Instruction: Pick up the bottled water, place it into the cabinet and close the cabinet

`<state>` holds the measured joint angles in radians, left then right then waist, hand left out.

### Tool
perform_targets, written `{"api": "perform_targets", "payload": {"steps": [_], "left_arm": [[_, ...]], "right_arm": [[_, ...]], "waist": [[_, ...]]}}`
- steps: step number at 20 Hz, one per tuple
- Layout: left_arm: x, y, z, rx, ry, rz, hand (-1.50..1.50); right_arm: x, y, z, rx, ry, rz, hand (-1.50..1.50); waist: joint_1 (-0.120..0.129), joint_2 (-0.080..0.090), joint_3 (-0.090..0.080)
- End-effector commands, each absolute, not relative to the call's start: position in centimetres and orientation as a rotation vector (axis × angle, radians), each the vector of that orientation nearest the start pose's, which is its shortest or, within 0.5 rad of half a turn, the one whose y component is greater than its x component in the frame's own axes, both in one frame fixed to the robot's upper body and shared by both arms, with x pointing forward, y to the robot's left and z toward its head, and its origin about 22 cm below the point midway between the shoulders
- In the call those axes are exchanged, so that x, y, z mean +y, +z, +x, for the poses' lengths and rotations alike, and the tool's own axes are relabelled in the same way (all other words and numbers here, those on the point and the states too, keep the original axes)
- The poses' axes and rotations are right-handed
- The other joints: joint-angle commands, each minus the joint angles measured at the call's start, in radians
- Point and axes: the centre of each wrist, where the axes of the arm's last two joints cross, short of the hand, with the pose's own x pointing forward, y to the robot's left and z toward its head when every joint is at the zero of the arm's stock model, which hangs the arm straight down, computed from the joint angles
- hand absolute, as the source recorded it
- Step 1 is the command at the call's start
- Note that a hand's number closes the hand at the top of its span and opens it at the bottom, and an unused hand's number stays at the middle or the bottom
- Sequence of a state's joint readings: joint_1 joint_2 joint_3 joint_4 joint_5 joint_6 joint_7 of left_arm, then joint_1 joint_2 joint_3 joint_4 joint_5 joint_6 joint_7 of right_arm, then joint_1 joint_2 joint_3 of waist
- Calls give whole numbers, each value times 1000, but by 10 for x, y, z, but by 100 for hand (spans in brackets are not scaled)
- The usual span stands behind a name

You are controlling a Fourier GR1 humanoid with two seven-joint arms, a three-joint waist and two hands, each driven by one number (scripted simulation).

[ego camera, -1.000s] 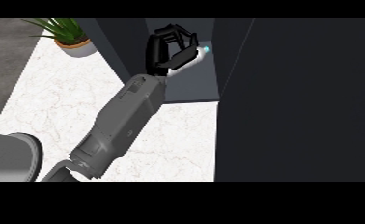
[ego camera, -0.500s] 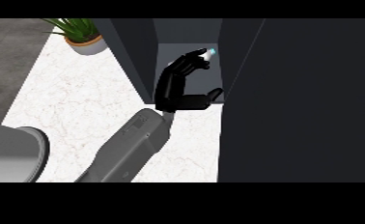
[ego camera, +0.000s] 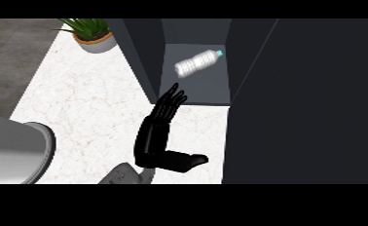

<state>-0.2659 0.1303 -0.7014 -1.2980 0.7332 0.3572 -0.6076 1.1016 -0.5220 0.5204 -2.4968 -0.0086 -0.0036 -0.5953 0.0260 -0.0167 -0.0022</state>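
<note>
The bottled water (ego camera: 197, 63), clear with a blue cap, lies on its side on the floor of the open dark cabinet (ego camera: 205, 91), cap pointing to the upper right. My left hand (ego camera: 159, 131) is on the counter side just outside the cabinet's front edge. It is open, fingers straight and pointing up at the opening, thumb out to the right. It holds nothing, and a gap lies between its fingertips and the bottle. My right hand does not show.
A broad dark panel (ego camera: 302, 103), probably the cabinet door, fills the right side. A potted plant (ego camera: 92, 35) stands at the back left on the white marble counter (ego camera: 79, 103). A grey rounded object (ego camera: 22, 152) sits at the lower left.
The left hand was curled round the bottle inside the cabinet; it has let go and drawn back toward the view's lower edge. The bottle now lies on the cabinet floor.
</note>
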Motion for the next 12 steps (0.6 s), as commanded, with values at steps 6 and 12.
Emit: {"api": "perform_targets", "payload": {"steps": [6, 12], "left_arm": [[180, -33, 167, -1744, 168, -490, -150], [218, -26, 146, -1815, 137, -506, -150]], "right_arm": [[-226, 141, 15, -1849, 598, 448, 150], [-223, 156, 25, -1861, 815, 519, 150]], "waist": [[30, 5, -3], [36, 3, -8]]}}
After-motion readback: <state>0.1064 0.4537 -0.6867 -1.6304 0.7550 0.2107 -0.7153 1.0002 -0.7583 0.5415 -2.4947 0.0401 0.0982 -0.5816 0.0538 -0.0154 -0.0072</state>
